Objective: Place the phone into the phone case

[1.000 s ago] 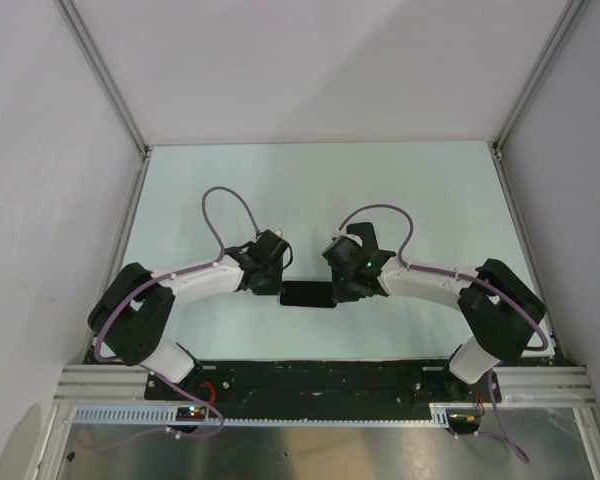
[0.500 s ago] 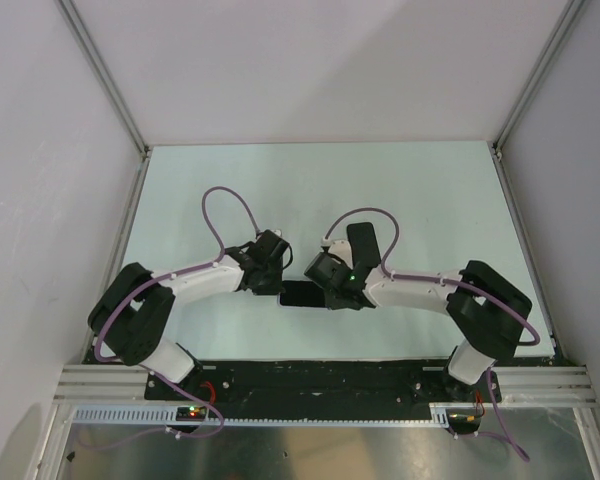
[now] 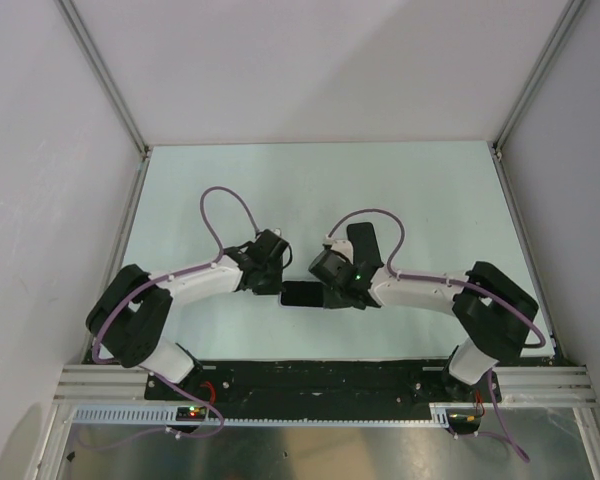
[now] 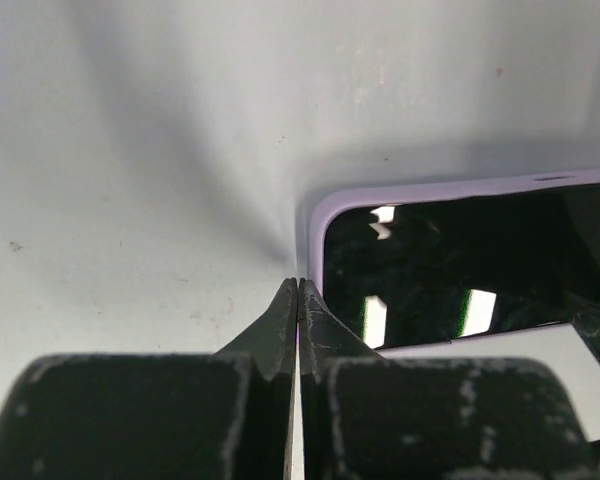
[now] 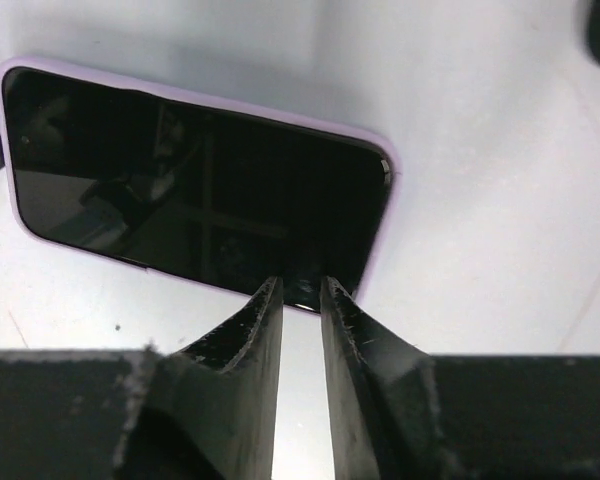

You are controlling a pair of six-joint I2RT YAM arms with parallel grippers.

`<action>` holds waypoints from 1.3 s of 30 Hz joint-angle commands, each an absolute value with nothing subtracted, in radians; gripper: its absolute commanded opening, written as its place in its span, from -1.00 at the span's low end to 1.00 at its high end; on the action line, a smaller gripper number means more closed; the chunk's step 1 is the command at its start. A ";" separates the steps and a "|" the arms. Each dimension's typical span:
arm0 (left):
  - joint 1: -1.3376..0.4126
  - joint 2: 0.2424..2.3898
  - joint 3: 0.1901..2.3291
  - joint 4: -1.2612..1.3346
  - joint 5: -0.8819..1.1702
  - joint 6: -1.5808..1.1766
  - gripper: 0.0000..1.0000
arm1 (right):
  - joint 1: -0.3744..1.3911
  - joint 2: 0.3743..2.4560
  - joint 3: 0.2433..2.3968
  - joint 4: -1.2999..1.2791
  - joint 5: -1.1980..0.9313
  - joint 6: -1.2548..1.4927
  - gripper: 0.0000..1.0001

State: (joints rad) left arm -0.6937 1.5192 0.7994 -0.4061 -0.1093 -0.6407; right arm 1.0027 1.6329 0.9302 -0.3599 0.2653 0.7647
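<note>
Lilac phone case (image 4: 430, 188) w/ phone (image 5: 190, 180) inside; L claw (image 4: 297, 287) fully together, R claw (image 5: 300, 286) narrowly apart, empty.

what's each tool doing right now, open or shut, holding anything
Left tool: shut, holding nothing.
Right tool: slightly open, holding nothing, tips at the phone case edge.

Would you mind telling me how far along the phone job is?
Done, it seems: the phone sits screen-up inside the case, rim showing around it. In hand: the left gripper, shut, is at one corner; the right gripper, slightly open, at the opposite end. Left: perhaps a final press, then withdrawing.
</note>
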 commanded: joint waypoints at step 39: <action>-0.746 1.531 0.752 -0.335 -0.207 -0.879 -1.00 | 0.851 1.680 0.926 -0.287 0.013 0.562 -0.44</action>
State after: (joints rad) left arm -0.8051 1.4773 0.7147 -0.3416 -0.1555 -0.9398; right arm 0.8055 1.7409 0.9981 -0.2790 0.0509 0.5140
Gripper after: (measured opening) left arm 0.003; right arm 0.282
